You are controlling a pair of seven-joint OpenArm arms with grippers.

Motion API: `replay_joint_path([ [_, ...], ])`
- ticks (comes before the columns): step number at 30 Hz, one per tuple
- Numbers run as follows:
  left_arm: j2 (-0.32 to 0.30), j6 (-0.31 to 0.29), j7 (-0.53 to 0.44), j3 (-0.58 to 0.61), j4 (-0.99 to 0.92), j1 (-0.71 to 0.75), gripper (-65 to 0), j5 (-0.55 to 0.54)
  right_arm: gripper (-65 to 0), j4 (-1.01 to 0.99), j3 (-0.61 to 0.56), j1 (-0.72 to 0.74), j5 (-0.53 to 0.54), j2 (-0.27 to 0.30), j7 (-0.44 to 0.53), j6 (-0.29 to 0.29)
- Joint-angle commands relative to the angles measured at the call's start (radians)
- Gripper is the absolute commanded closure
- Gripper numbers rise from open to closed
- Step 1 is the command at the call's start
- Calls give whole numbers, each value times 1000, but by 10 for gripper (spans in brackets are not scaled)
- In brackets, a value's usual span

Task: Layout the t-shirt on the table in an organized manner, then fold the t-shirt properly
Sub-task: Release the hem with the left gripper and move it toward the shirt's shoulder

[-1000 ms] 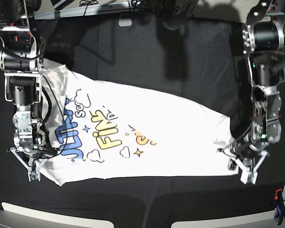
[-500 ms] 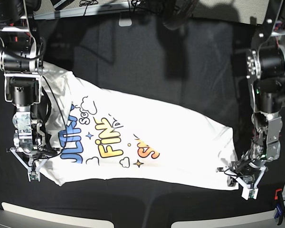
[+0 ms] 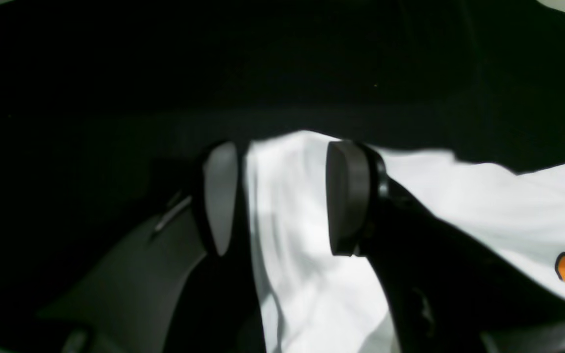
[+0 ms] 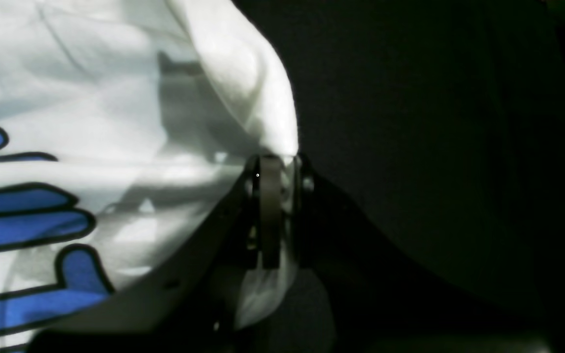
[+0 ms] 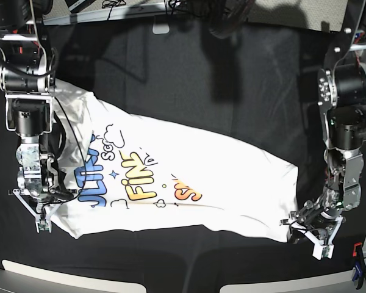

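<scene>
The white t-shirt (image 5: 189, 183) lies spread print-up across the black table (image 5: 189, 79), running from the far left to the near right. At the shirt's left end my right gripper (image 5: 43, 221) is shut on the cloth. In the right wrist view its jaws (image 4: 272, 211) pinch a white fold beside the blue letters (image 4: 22, 215). My left gripper (image 5: 306, 235) sits at the shirt's near right corner. In the left wrist view it stands open (image 3: 282, 196), with white cloth (image 3: 483, 196) lying loose between its pads (image 3: 346, 196).
An orange-and-blue clamp (image 5: 358, 262) grips the table's near right edge. Grey strips (image 5: 36, 271) run along the near edge. Cables and a white tag (image 5: 161, 28) lie past the far edge. Black cloth surrounds the shirt on all sides.
My left gripper moved toward the near edge, pulling the right end of the shirt flatter, then opened and let go of the corner. The right gripper stayed shut in place.
</scene>
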Motion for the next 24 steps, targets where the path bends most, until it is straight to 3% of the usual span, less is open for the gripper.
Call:
replay_joint_path([
  [1,-8,4,-4,-3,16,-41,-277,-10,0,15,4,38,-11,16,19,-11],
  [5,-8,4,50,-3,16,-41,-276,-11,-126,15,4,38,-12,16,22,-11],
  [9,-8,-3,142,-3,19,-41,-276,-130,-152,16,4,39,-12,16,-13,-11],
  [13,-8,-186,207,-3,26,-41,-276,-277,-152,46,4,38,-15,16,-71,-11],
  [15,-5,-228,235,-3,26,-41,-276,-337,-152,81,4,38,-16,16,-86,-11],
  [21,43,-232,316,-3,25,-38,-276,-336,-152,219,4,29,-16,16,-136,-11],
  [23,74,-222,315,-3,25,-39,-276,-263,-152,274,4,9,-17,17,-140,-11],
  [24,93,-190,312,-3,25,-39,-276,-220,-152,306,4,-6,-19,16,-140,-11],
])
